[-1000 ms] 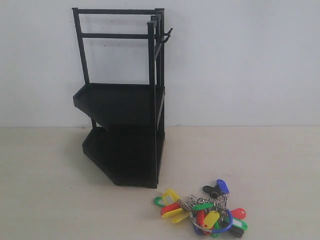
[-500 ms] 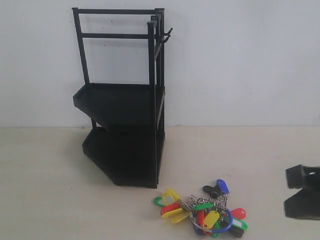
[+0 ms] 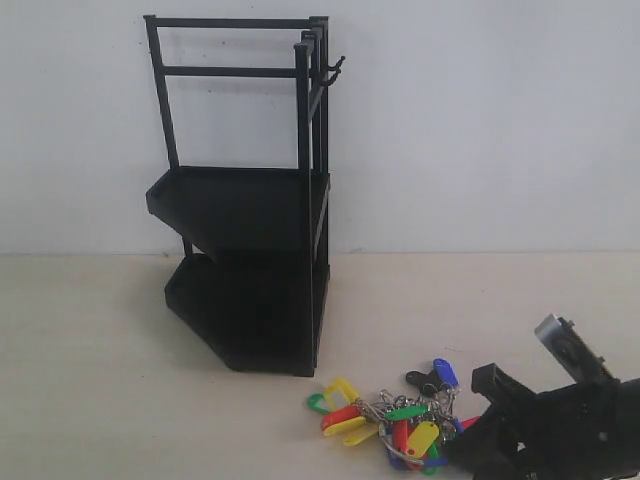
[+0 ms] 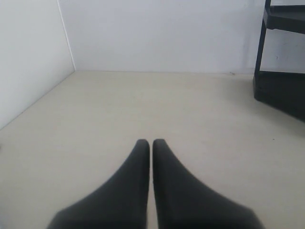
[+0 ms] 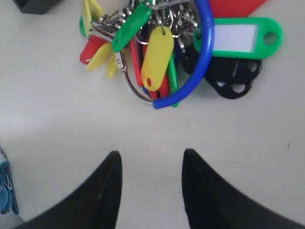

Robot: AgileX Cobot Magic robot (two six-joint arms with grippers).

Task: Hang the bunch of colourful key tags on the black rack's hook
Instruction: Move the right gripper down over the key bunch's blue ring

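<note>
The colourful key tag bunch [image 3: 395, 415] lies on the beige table in front of the black rack [image 3: 245, 200]. In the right wrist view the bunch [image 5: 171, 52] shows its metal ring with the blue sleeve [image 5: 198, 67] just ahead of my open right gripper [image 5: 151, 157], whose fingers hold nothing. In the exterior view the right gripper [image 3: 478, 440] sits low at the bunch's right edge and covers some tags. The hook [image 3: 333, 70] juts from the rack's top right post, bare. My left gripper [image 4: 151, 143] is shut over bare table, away from the bunch.
The rack's foot [image 4: 281, 93] shows at the edge of the left wrist view. A white wall [image 3: 480, 120] stands behind the table. A blue object [image 5: 5, 191] shows at the edge of the right wrist view.
The right arm has come in from the right edge and moved left and lower, up to the key tag bunch, now covering its right-hand tags. The bunch and rack have not moved.
</note>
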